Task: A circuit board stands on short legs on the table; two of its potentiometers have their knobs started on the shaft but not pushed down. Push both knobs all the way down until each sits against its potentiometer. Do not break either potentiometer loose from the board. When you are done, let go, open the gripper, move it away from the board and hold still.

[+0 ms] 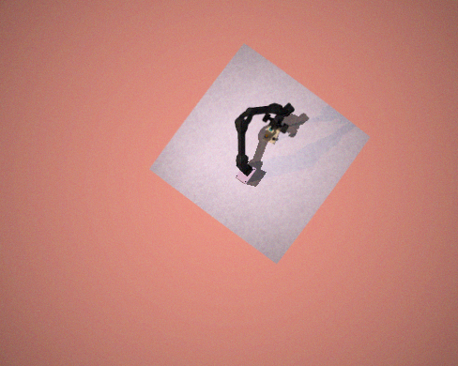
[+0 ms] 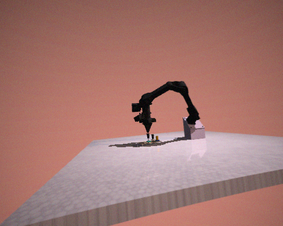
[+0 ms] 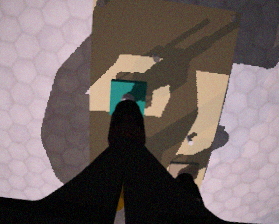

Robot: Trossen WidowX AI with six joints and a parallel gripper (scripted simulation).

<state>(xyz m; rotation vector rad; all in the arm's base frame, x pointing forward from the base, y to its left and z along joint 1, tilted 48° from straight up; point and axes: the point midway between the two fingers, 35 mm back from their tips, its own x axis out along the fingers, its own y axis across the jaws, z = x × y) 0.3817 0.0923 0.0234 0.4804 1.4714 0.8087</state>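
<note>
The circuit board (image 1: 274, 140) (image 3: 212, 95) stands on the table, partly in the arm's shadow. A black knob (image 2: 148, 135) (image 3: 126, 122) stands over the teal potentiometer (image 3: 117, 91), with a pale length of shaft showing below it. A second black knob (image 2: 152, 136) (image 3: 186, 184) stands over the beige potentiometer (image 3: 179, 169). My gripper (image 2: 148, 131) (image 3: 126, 146) is shut with nothing between its fingers. It points down, its tips right above the knob at the teal potentiometer. Whether they touch, I cannot tell. Fingertips are hidden in the top view.
A yellow knob (image 2: 157, 138) stands on the board beside the black knobs; the fingers mostly hide it in the wrist view. The arm's pale base (image 1: 243, 176) (image 2: 195, 132) stands on the table (image 1: 210, 141) (image 2: 106, 177) beyond the board.
</note>
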